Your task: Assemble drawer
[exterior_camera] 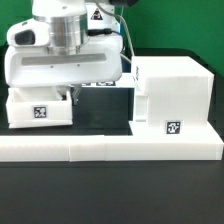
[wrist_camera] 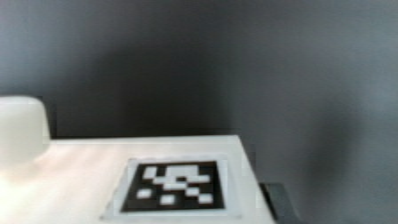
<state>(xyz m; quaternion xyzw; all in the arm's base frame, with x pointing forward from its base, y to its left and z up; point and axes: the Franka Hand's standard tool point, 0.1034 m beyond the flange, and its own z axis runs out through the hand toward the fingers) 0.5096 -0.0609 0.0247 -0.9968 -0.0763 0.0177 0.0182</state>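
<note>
The drawer housing [exterior_camera: 170,92], a tall white cube with a square tag low on its front, stands at the exterior view's right. One white tray [exterior_camera: 40,108] with a tag is held in my gripper at the exterior view's left. My gripper [exterior_camera: 72,93] is low, closed on the tray's edge nearest the housing. In the wrist view the tray's tagged face [wrist_camera: 178,185] fills the foreground, with its round knob [wrist_camera: 18,128] to one side. One dark fingertip [wrist_camera: 276,197] sits just outside the tray's edge; the other finger is hidden. A second tray is out of view.
The long low white L-shaped border wall [exterior_camera: 110,148] runs along the front of the tray and housing. The dark table [exterior_camera: 110,195] lies in front of it. The arm's bulky white wrist [exterior_camera: 65,62] hides the area behind the tray.
</note>
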